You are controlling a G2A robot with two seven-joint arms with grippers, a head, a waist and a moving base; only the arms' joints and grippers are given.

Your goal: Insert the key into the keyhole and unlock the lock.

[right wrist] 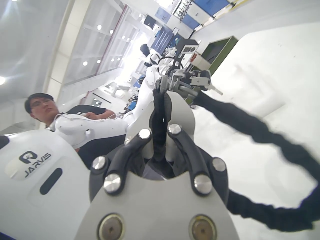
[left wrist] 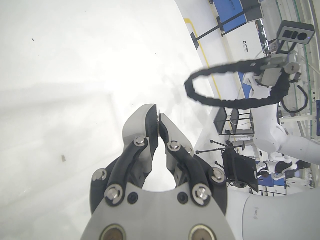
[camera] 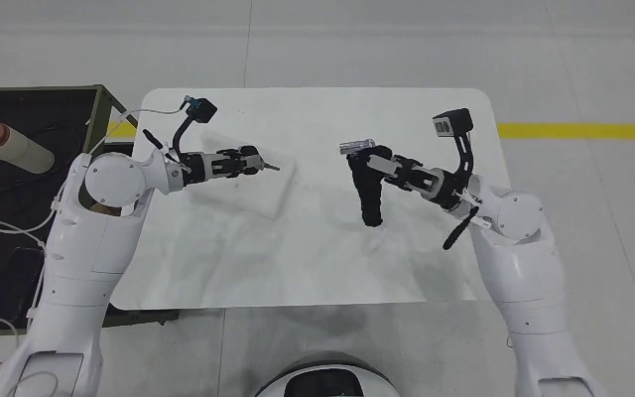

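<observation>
Above the left half of a white table [camera: 327, 258], the left gripper [left wrist: 158, 113] hangs with its jaws pressed together on a thin metal key [camera: 272, 166]. The key's tip sticks out past the fingertips and points toward the other arm. A low white pad [camera: 270, 196] lies on the table just below and beside that gripper. Right of centre, well apart from the key, the lock [left wrist: 271, 73] is up in the air. It has a silver body, and its keyhole [left wrist: 291, 68] faces the left arm. A black cable [camera: 370, 203] loops out from the body and droops toward the table; whether it touches the surface cannot be told. The right gripper [right wrist: 161, 103] has its jaws pinched on the cable close to the lock's body.
</observation>
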